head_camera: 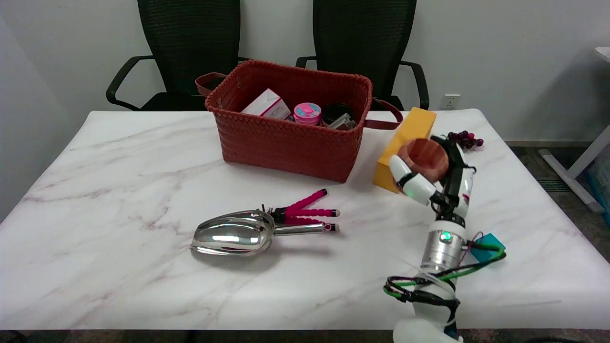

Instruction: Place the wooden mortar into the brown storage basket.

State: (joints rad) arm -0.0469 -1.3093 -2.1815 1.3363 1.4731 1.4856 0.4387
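While the right hand [431, 178] grips the wooden mortar [423, 158] right of the brown storage basket [286, 138], a yellow box [413, 125] stands just behind.

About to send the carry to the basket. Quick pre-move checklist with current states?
1. Grip: right hand holds the wooden mortar, fingers wrapped round its side. Ok.
2. Mortar clear of the table: it appears lifted, in front of the yellow box. Cannot tell for sure from one view.
3. Mortar attitude: opening tilted toward the camera; nothing visible inside. Ok.
4. Room in the brown storage basket: pink-white box, pink round item and a dark item sit along the back; front floor hidden by the wall. Cannot tell.
5. Path left to the basket: right handle and rim lie in the way; go over them. Not ok at the present height.
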